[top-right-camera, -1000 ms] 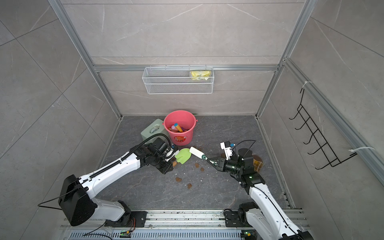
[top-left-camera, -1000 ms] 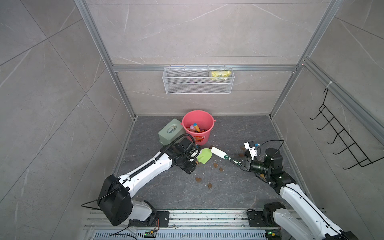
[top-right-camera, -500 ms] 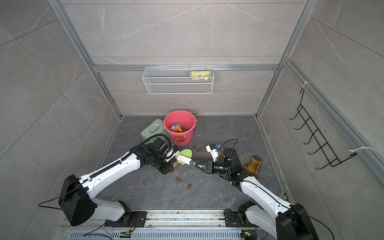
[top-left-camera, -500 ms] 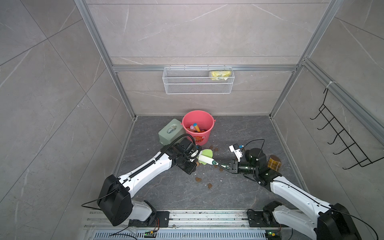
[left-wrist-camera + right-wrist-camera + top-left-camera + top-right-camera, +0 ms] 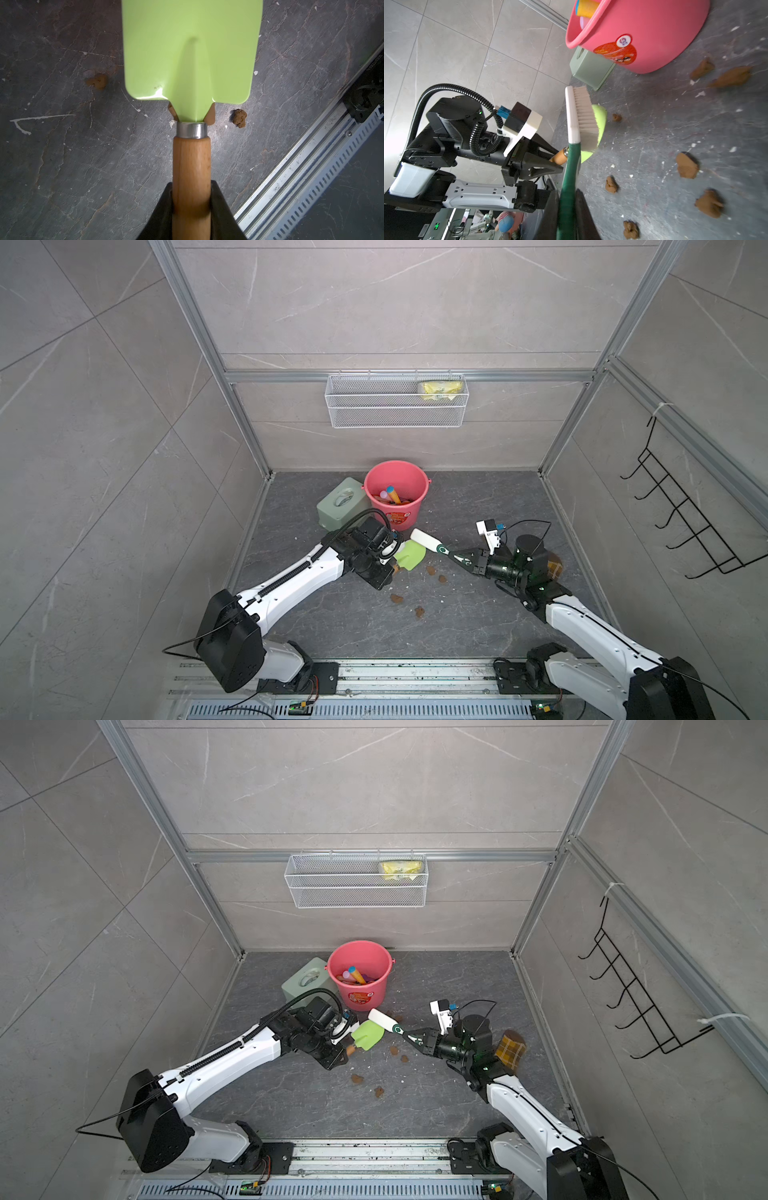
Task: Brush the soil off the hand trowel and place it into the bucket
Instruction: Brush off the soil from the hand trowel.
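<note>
Soil lumps (image 5: 397,598) loose on floor, lower-centre of top view. L gripper (image 5: 192,185) pinching trowel (image 5: 191,52) wood handle, mid-frame. R gripper (image 5: 566,193) clamped on brush (image 5: 583,116), bristles prob touching blade. Bucket (image 5: 397,493) upright behind, above centre.
</note>
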Robot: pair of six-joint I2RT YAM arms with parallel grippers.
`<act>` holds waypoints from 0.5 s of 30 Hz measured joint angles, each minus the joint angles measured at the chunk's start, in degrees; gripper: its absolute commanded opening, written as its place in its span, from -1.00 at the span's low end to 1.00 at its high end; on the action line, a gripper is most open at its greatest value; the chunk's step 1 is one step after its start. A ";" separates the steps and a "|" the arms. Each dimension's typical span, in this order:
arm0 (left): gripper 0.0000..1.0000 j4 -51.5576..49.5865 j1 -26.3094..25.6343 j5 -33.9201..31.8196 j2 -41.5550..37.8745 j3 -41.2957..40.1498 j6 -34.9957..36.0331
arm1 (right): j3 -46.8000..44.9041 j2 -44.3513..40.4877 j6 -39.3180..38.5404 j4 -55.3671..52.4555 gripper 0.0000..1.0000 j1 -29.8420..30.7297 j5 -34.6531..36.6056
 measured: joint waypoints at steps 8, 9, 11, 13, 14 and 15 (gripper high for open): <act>-1.00 0.15 0.00 0.22 0.00 0.00 -0.02 | -1.55 4.87 2.25 6.14 -1.00 6.95 0.85; -1.00 0.15 0.00 0.20 0.00 0.00 -0.02 | -1.68 5.84 2.60 6.71 -1.00 7.30 0.87; -1.00 -0.11 0.02 0.11 0.02 0.00 -0.04 | -1.86 7.15 2.80 8.13 -1.00 7.76 0.87; -1.00 -0.04 0.02 0.00 0.00 0.00 -0.07 | -1.86 7.30 2.62 8.35 -1.00 7.78 1.09; -1.00 -0.07 0.02 0.00 0.00 0.00 -0.07 | -1.86 7.28 2.43 8.22 -1.00 7.63 1.16; -1.00 -0.09 0.00 0.00 0.00 0.00 -0.09 | -1.86 7.21 2.03 7.89 -1.00 7.26 1.22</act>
